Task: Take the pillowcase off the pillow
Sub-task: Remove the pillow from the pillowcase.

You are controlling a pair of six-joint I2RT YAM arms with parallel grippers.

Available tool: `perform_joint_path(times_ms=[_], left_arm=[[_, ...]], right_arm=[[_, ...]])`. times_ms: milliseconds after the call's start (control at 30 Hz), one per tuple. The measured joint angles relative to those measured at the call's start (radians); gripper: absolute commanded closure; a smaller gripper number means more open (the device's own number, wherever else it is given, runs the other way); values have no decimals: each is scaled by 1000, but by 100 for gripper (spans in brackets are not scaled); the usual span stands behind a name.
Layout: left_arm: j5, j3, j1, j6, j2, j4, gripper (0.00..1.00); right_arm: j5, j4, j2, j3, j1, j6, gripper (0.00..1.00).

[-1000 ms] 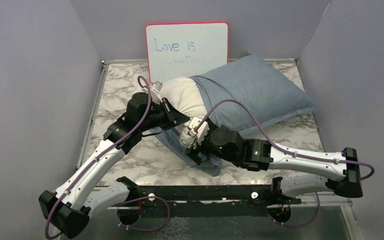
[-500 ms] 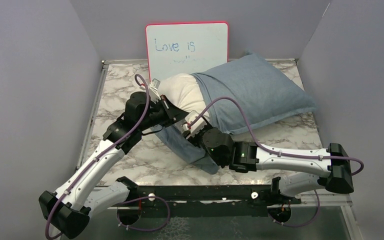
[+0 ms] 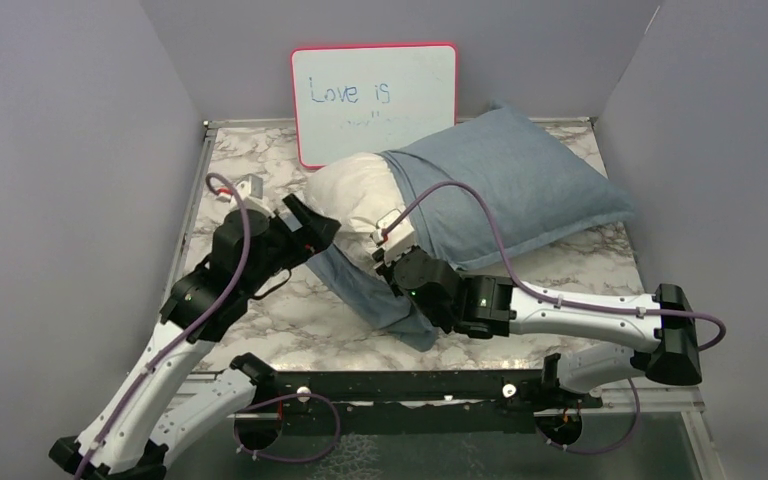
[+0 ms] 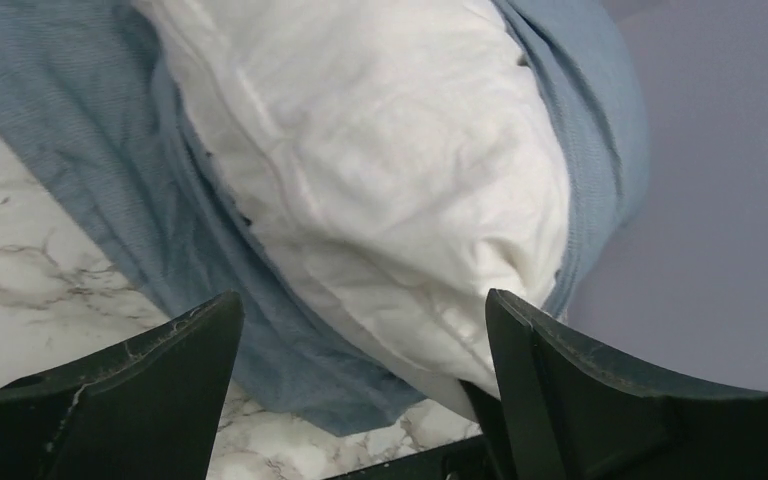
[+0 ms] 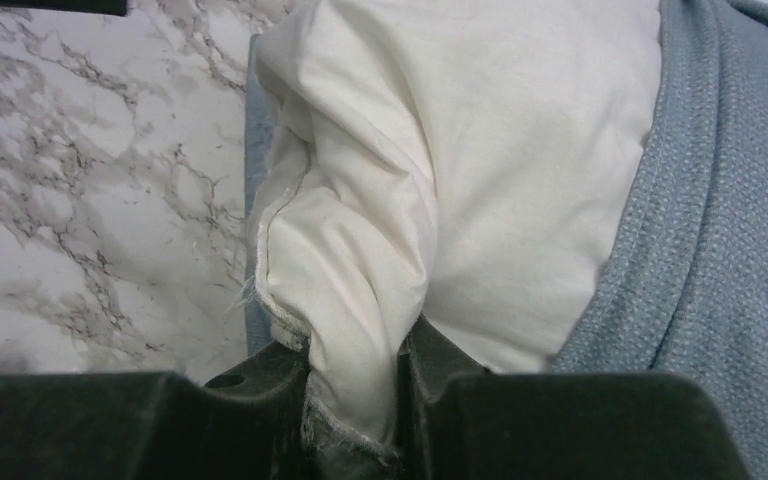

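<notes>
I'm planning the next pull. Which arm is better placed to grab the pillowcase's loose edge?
Left. The left gripper is open and empty, facing the loose flap of the pillowcase beside the pillow. The right gripper is shut on the pillow's white corner, so it likely best anchors that.

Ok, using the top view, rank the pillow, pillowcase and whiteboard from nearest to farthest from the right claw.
1. pillow: its near corner is pinched in the right claw.
2. pillowcase: its hem lies just right of the claw.
3. whiteboard: propped at the back wall.
</notes>
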Motion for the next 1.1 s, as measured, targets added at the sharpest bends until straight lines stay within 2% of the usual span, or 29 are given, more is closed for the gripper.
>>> perform_joint_path(times_ms=[167,400,500,633,833,933,1100], left_arm=[[-127,-126,0,-69,-132,-74,9],[-140,-291,0,-123,-96,-63,7],[-125,-308,2,-132,-66,-36,6],[-47,-315,42,-132,3,83,7],[125,-422,171,-148,26,335,23],[193,-461,213,-168,50,426,23],[249,-546,225,-209,52,578,25]], right_arm=[[-8,-106,30,95,-13,109,99],[-12,-207,23,169,-22,193,99],[-17,-257,14,196,-23,216,99],[-25,-309,-13,229,-26,236,99],[-44,-348,-79,257,-27,264,99],[-54,-357,-96,267,-27,277,99],[-85,-377,-102,277,-27,294,99]])
